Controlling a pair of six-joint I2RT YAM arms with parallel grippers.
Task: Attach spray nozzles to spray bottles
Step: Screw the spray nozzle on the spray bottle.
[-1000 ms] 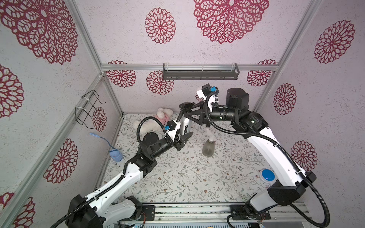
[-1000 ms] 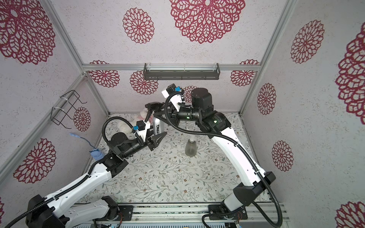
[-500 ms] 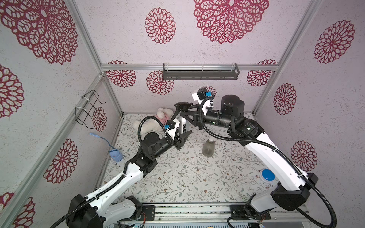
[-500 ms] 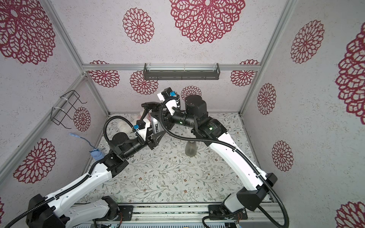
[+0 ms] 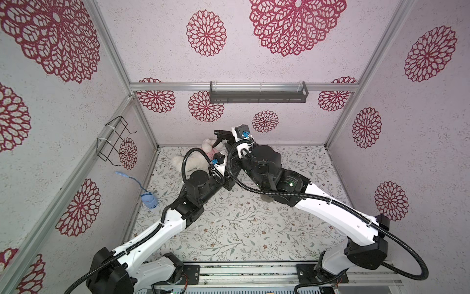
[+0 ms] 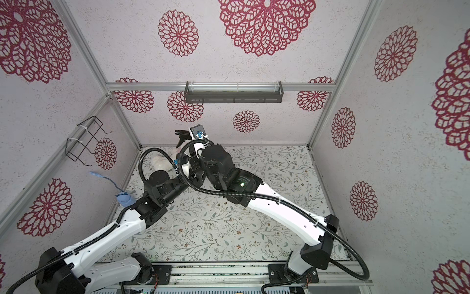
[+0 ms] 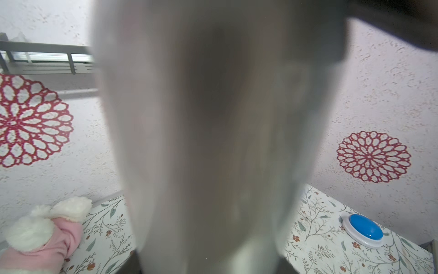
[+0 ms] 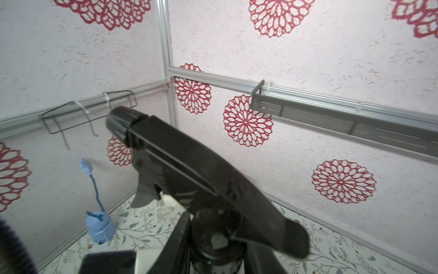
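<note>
The black spray nozzle (image 8: 189, 170) sits with its screw collar between the fingers of my right gripper (image 8: 218, 249), which is shut on it. Right under the collar shows the pale top of the silver spray bottle (image 8: 220, 269). That bottle (image 7: 213, 142) fills the left wrist view as a blur, and my left gripper (image 7: 208, 263) is shut on it. In both top views the nozzle (image 5: 220, 134) (image 6: 181, 135) sticks out near the back wall, above the left gripper (image 5: 227, 183). The right arm covers the silver bottle there. The other spray bottle and nozzle are hidden.
A white and pink plush toy (image 5: 193, 160) lies at the back of the floral table (image 5: 241, 229). A small blue object with a cord (image 5: 150, 201) stands by the left wall. A blue button (image 7: 365, 229) sits far right. A dark shelf (image 5: 258, 93) and wire rack (image 5: 114, 140) hang on the walls.
My right arm has swung left and over the left gripper, carrying the black nozzle above the silver bottle. It now covers the smoky bottle that stood mid-table. The left arm has barely moved.
</note>
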